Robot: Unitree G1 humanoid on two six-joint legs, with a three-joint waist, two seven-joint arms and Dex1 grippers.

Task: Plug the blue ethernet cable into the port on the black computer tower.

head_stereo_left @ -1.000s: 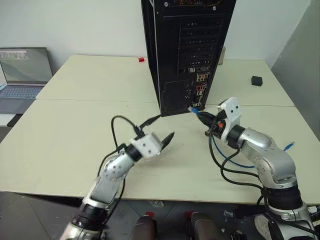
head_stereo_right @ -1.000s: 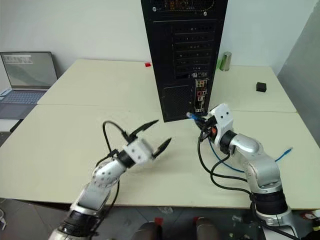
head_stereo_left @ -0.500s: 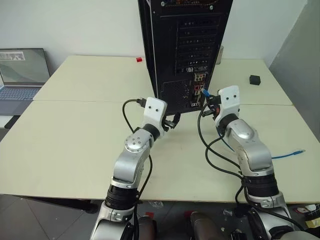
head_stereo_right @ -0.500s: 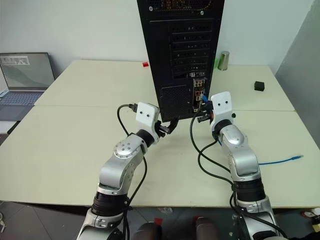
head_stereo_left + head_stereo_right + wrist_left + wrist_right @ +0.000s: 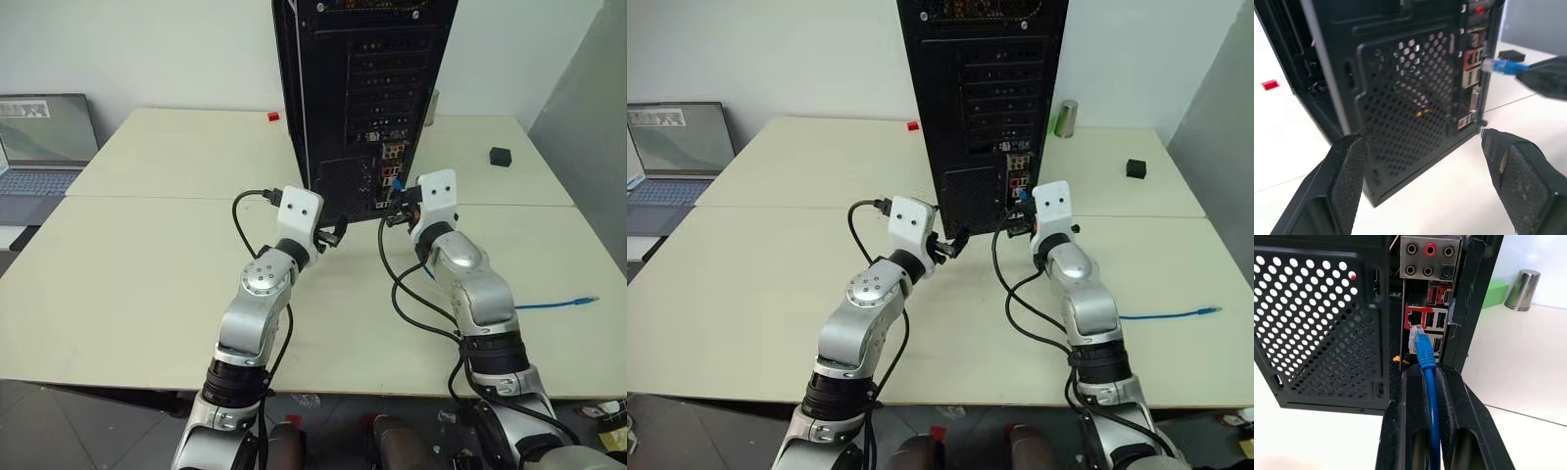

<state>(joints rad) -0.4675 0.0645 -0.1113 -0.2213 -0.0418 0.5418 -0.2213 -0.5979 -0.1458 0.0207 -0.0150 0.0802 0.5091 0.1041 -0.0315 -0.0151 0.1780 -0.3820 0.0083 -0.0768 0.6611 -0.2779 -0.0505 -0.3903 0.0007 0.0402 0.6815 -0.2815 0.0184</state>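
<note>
Right claw pinches blue ethernet cable, plug just before tower ports.

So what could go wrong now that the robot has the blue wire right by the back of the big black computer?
The clear plug on the thin blue ethernet cable sits just short of the red-framed ports on the tall black computer tower. Several similar sockets crowd there, so it might enter the wrong one. The shut right gripper pinches the cord behind the plug, so it could bend. The open left gripper isn't touching the tower, so a push might shift it.
</note>
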